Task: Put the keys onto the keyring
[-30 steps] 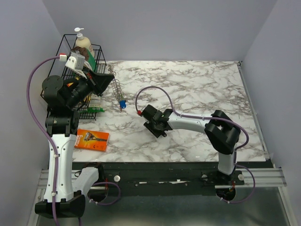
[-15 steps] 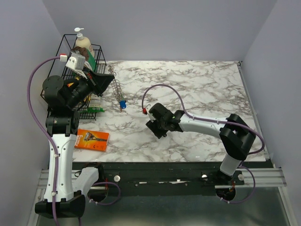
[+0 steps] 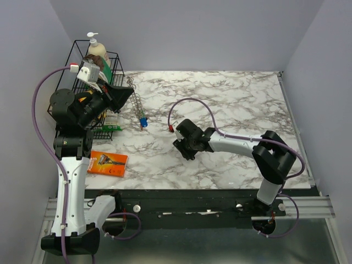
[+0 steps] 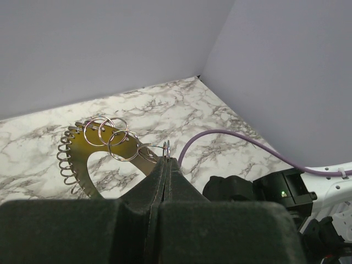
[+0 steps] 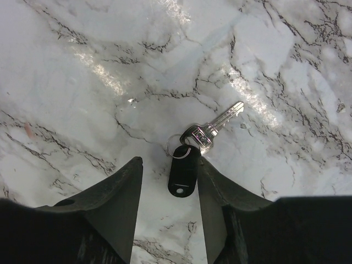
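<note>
Right gripper: fingers spread to a middling gap, low over the white, grey-veined marble table top. They straddle one oblong black plastic tag without touching it. One small wire split ring joins the tag to one silver metal key. All three lie flat on the marble, the key's blade pointing away from the fingers. Right arm: stretched low and leftward from its base, wrist near the table's middle.

Left gripper: fingers pressed together, pinching the end of a chain of thin silver rings, at least four counted. The chain links to the keyring, an olive-yellow crescent whose outer edge is fringed with many small silver loops. It is held over the table's far left part, well apart from the silver key. From above it shows edge-on as a narrow toothed strip with one blue-headed key at its lower end; whether that end touches the marble cannot be told. Left arm: upright, elbow raised, forearm reaching right.

Also present: one black wire rack; one cream pump bottle in it; one orange razor packet flat on the table.
</note>
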You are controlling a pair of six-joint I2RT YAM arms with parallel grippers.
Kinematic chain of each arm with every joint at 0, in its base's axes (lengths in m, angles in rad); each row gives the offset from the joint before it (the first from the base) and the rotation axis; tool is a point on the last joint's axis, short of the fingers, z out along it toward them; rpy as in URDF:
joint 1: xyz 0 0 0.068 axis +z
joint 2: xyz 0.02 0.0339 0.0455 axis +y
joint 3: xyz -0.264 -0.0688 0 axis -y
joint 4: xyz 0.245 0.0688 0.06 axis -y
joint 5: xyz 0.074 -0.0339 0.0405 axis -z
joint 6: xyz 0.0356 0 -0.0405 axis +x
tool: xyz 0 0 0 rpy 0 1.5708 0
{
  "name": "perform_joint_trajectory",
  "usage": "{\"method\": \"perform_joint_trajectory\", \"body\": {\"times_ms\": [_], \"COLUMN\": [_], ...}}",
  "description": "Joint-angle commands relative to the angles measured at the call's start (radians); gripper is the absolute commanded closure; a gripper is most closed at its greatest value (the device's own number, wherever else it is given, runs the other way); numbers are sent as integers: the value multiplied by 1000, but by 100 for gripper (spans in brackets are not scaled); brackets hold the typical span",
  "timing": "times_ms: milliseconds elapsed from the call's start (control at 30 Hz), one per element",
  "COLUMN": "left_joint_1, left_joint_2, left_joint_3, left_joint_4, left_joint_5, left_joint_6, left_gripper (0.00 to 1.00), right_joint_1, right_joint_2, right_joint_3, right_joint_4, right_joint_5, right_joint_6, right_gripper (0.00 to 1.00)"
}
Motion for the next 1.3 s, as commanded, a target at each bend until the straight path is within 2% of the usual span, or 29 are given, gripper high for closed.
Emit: {"method": "perform_joint_trajectory", "body": {"times_ms": [0,133,267,667,1233,1267], "left_joint_1": [5,5,5,3,5,5], "left_joint_2": [-20,-22,-22,-22,-16,-16], "left_joint_3": [-1,1,2,8,22,21], "left_joint_4": [50,47,46,41,23,23], "left_joint_5": [17,17,17,17,15,17], "left_joint_6": [-1,-1,-1,2,20,17], "left_gripper": [100,100,100,100,100,100], "right_joint_1": [-3,-7,-11,-37,-76,-79], "right_joint_2": [34,62,85,99,95,94], "right_joint_3": [1,11,21,22,71,76], "right_joint_4": [25,27,27,25,23,24], "right_joint_5": [-20,-14,-10,-62,-74,-85], "right_joint_6": [-8,-8,-3,9,18,18], "right_gripper": [49,50,58,67,72,75]}}
